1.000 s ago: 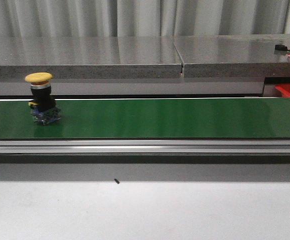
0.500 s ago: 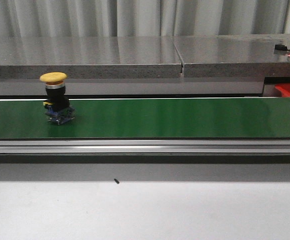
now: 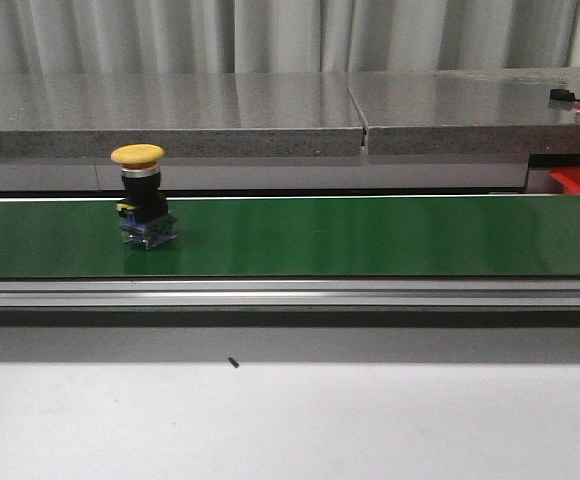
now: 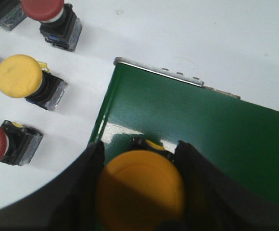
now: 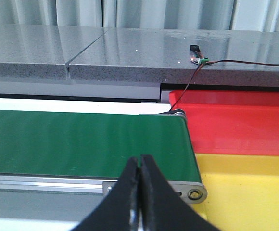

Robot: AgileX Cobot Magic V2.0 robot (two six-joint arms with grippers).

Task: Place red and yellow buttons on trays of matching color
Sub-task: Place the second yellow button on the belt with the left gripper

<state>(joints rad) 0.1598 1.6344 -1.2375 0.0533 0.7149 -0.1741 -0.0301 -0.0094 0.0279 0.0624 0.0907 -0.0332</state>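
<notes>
Yellow button (image 3: pixel 142 195) — carried farther right along green belt (image 3: pixel 370 236).

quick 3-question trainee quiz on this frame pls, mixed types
1. True or false: the yellow mushroom-head push button riding the green conveyor belt in the front view lies toppled on its side.
2. Multiple choice: the right tool is (A) wide open, (B) shut with nothing between its fingers, (C) shut on a red button.
3. Short answer: in the right wrist view, which tray lies farther from the camera, the red plastic tray or the yellow plastic tray?

Key
1. False: it stands upright, cap on top.
2. B.
3. The red tray; the yellow one lies nearer the camera.
</notes>
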